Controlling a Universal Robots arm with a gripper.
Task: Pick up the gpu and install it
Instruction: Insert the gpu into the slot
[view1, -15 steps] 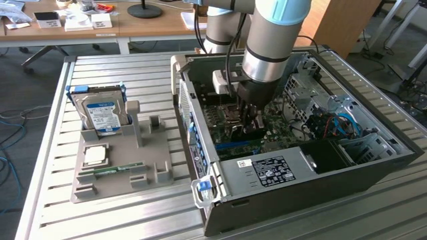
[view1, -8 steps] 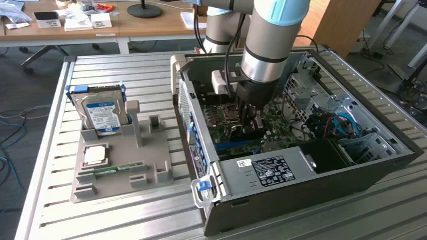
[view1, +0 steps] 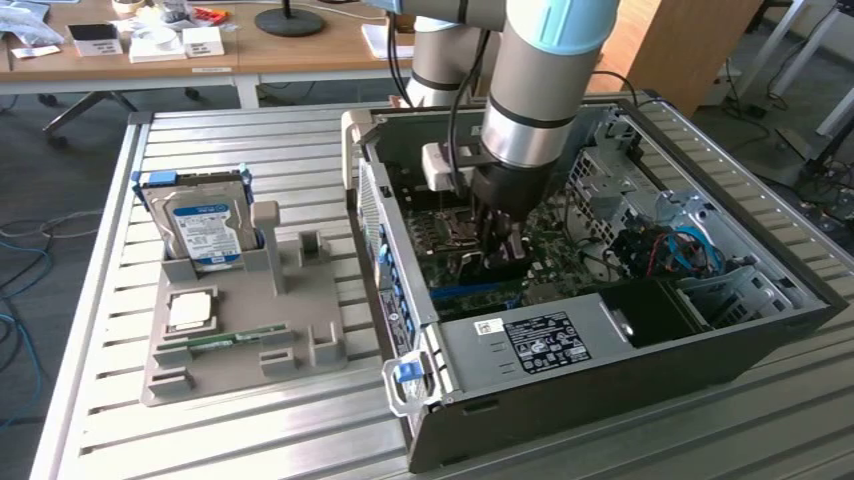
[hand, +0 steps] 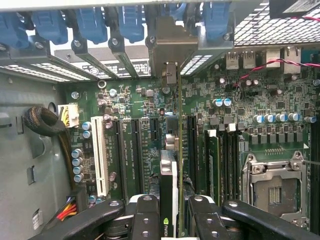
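Claw (hand: 170, 220) clamped on the gpu (hand: 169, 185), held edge-on above the motherboard (hand: 150, 130) slots inside the open computer case (view1: 747, 330). Case lying on a slatted metal desk (view1: 267, 440); hard drive (view1: 203, 228) upright in grey holder (view1: 240, 340) beside. Beyond, wooden office table (view1: 160, 70), carpeted floor.

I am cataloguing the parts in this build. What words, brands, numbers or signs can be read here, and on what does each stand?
"NVIDIA": on the edge of the gpu, held on edge in the gripper.
Hard drive: blue-white label, print too small to read.
Power supply: black and white labels, unreadable.
Motherboard: white lettering, too blurred to read.
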